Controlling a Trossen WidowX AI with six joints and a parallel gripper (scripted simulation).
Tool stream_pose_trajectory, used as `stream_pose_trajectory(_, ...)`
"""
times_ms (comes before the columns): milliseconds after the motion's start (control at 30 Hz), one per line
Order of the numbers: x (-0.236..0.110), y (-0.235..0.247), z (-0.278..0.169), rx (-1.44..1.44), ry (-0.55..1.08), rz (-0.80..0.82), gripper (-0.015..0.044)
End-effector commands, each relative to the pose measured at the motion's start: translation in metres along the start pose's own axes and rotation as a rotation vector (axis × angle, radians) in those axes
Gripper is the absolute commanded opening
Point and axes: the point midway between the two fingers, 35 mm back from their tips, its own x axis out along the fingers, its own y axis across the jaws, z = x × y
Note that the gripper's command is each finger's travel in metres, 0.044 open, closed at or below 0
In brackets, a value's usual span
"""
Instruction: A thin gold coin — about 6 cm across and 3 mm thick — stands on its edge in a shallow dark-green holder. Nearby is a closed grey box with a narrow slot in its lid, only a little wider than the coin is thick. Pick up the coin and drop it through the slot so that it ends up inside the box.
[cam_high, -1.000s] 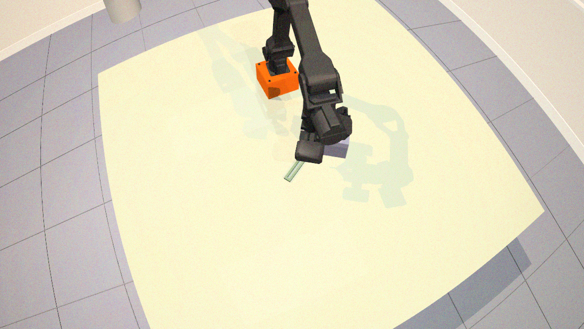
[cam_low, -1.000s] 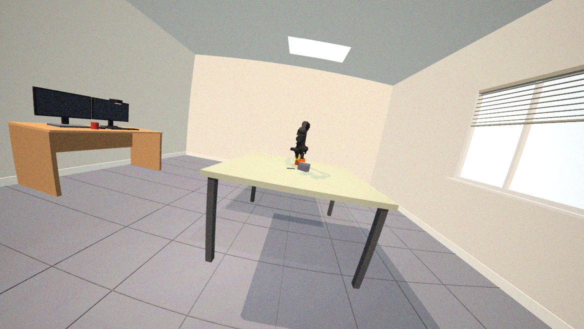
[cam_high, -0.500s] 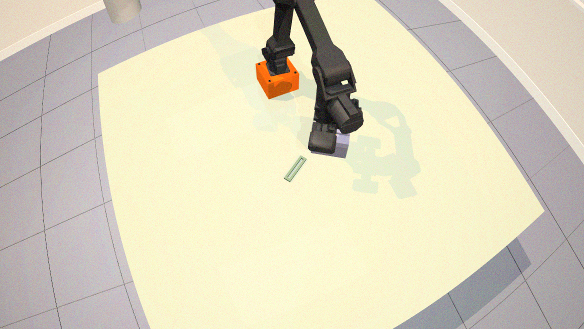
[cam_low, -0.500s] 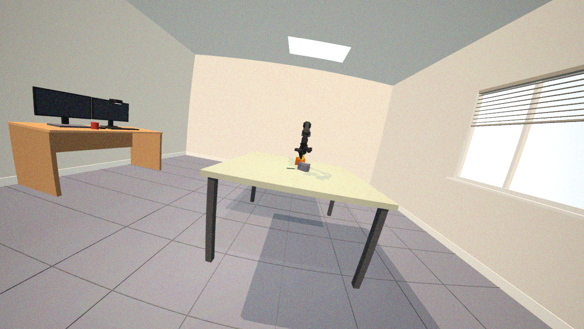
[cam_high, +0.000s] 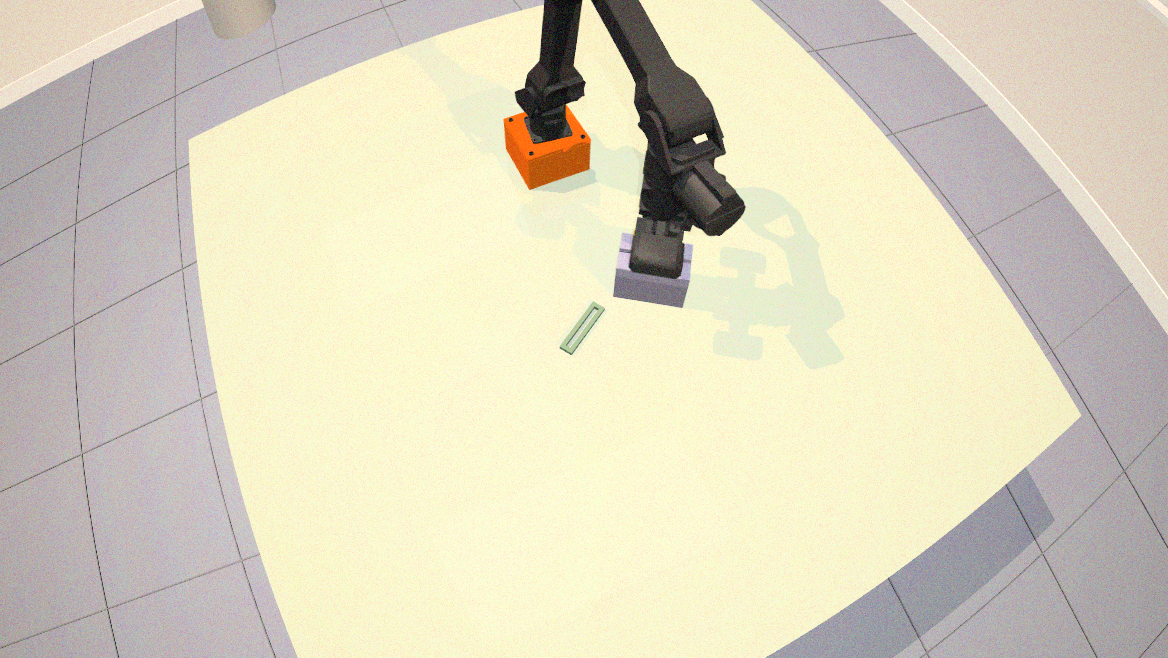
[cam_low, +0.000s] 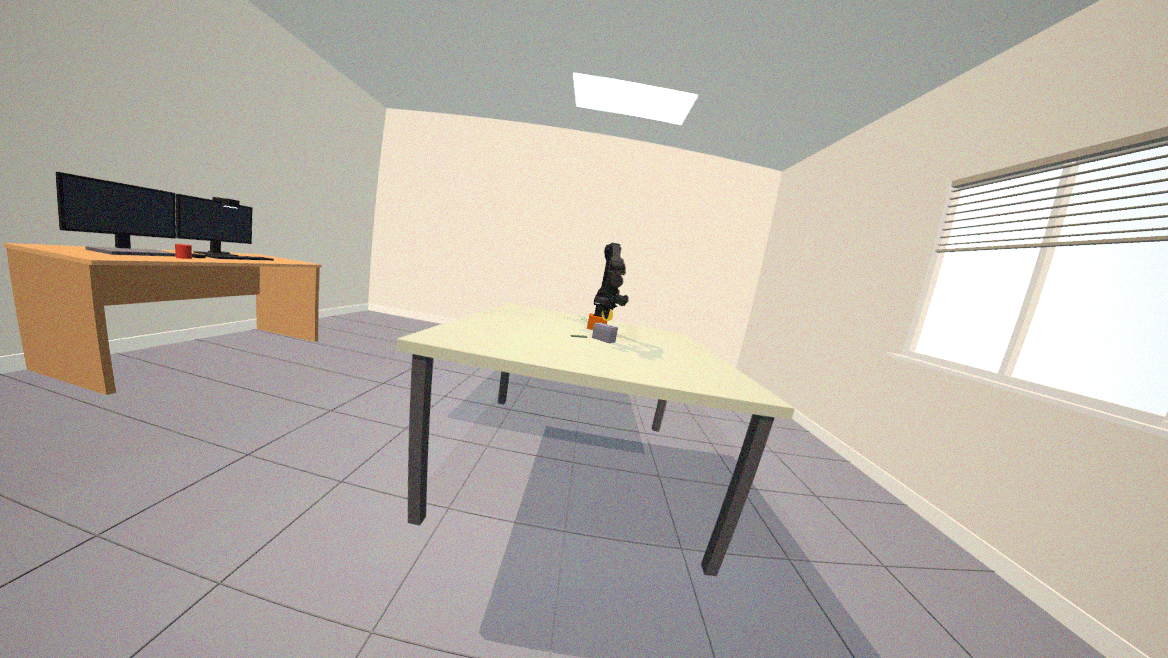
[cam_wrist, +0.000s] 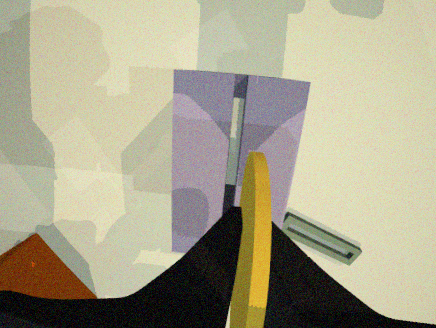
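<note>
end effector (cam_wrist: 249, 318) gripping coin (cam_wrist: 251, 259), holder (cam_wrist: 323, 245) beside box (cam_wrist: 200, 159)

Hand (cam_high: 656, 249) hides coin and slot from top; exterior view: coin too small.

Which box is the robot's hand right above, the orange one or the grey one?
The grey box. The gripper, pinching the gold coin, hangs over its slot; the orange box only carries the arm.
</note>
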Motion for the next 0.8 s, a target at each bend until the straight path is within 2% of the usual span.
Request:
stream_pose_trajectory(0, 0.0002, 0.0061, 0.0016, 0.002, 0.001, -0.003, 0.0)
stream_pose_trajectory(767, 0.0003, 0.0073, 0.0023, 0.007, 0.0, 0.001, 0.0)
